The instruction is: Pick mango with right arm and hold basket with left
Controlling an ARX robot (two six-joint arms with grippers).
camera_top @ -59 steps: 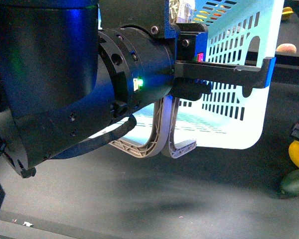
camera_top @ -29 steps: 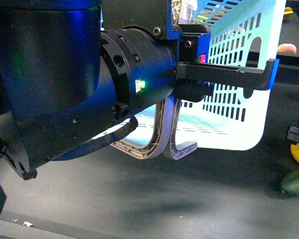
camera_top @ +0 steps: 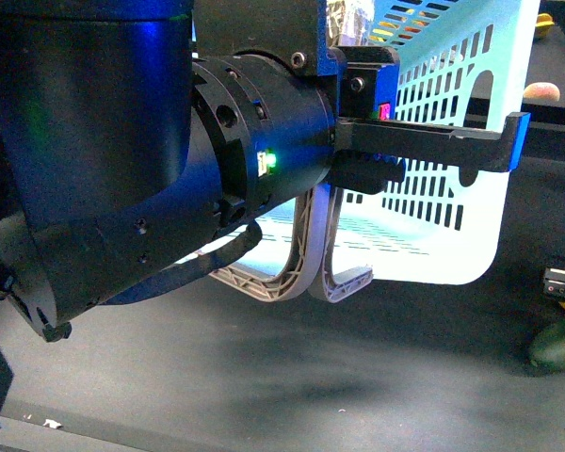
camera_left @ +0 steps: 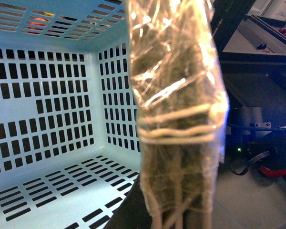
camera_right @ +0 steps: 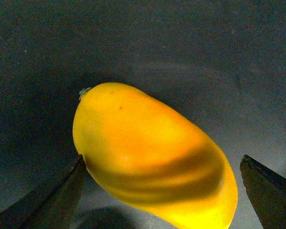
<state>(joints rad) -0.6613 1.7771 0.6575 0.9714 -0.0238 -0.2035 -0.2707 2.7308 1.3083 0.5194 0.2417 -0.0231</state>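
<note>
Since a second ago the right gripper (camera_top: 562, 280) has dropped over the mango (camera_right: 148, 143), which lies right of the basket (camera_top: 452, 254). Jaws wide, one either side, gripping nothing. The mango's long axis slants across the gap, stem end away from the wrist. The left gripper (camera_top: 452, 149) clamps the basket wall.
</note>
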